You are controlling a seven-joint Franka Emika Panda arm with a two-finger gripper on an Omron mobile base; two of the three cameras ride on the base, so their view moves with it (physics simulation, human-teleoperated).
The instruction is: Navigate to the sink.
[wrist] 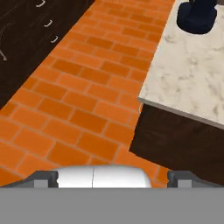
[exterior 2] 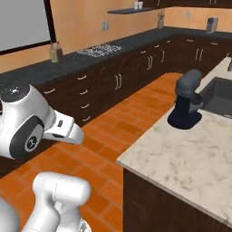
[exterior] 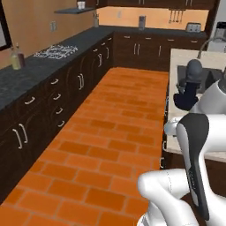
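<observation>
The sink is a dark recessed basin set in the pale marble island counter to my right. In the left base view the sink shows partly behind a dark stand mixer, with the arched faucet curving above it. My gripper hangs over the brick floor beside the island's near corner. It is open, its fingertips far apart with nothing between them. The mixer stands on the counter just before the basin.
Orange brick floor runs as an aisle between the island and a long row of dark cabinets on the left under a black counter. A cooktop and a bottle sit on it. A toaster stands at the back.
</observation>
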